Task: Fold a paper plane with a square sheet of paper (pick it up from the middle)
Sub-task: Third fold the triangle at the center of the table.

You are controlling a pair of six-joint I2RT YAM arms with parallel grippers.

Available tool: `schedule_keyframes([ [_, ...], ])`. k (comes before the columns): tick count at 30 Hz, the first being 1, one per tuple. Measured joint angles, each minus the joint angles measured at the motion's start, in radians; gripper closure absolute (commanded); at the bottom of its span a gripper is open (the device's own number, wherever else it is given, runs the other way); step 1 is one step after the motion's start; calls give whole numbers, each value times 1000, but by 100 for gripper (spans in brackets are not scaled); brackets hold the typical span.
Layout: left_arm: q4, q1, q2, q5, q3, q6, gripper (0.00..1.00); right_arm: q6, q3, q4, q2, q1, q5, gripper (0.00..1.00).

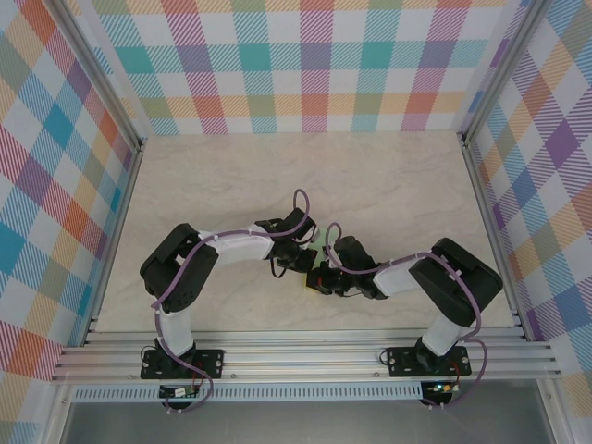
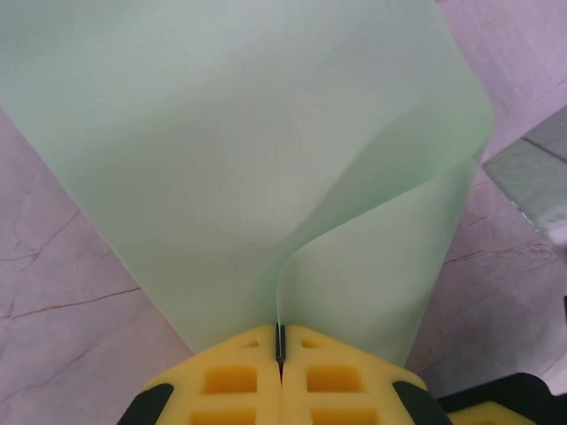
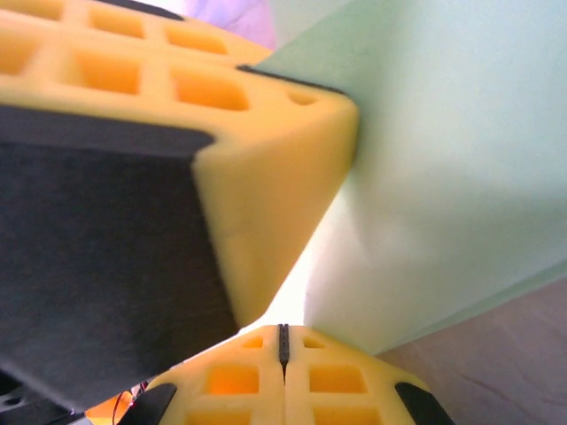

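Both arms meet mid-bench (image 1: pixel 398 185), toward its near edge, with the paper between them, apparently lifted. The left gripper (image 2: pixel 280 341) is closed tight, pinching the square sheet of paper (image 2: pixel 221 159) by its edge. The sheet runs straight out ahead of the fingers, and its right side curls over. The right gripper (image 3: pixel 283 341) is closed too, tips right at the sheet's edge, with the sheet up and to its right. Can't tell if it actually has paper. The left one sits just beside it. My read: the next crease hinges on the right arm taking that curled free side.
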Motion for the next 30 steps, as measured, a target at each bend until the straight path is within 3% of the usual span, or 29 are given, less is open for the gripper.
schedule_keyframes([
  [9, 0, 0, 0, 3, 0, 0, 100, -2, 0, 27, 24, -1, -10, 100],
  [18, 0, 0, 0, 3, 0, 0, 100, -62, 2, -119, -127, -51, 16, 100],
  [30, 0, 1, 0, 6, 0, 4, 100, -80, 39, -137, -78, -103, -50, 100],
])
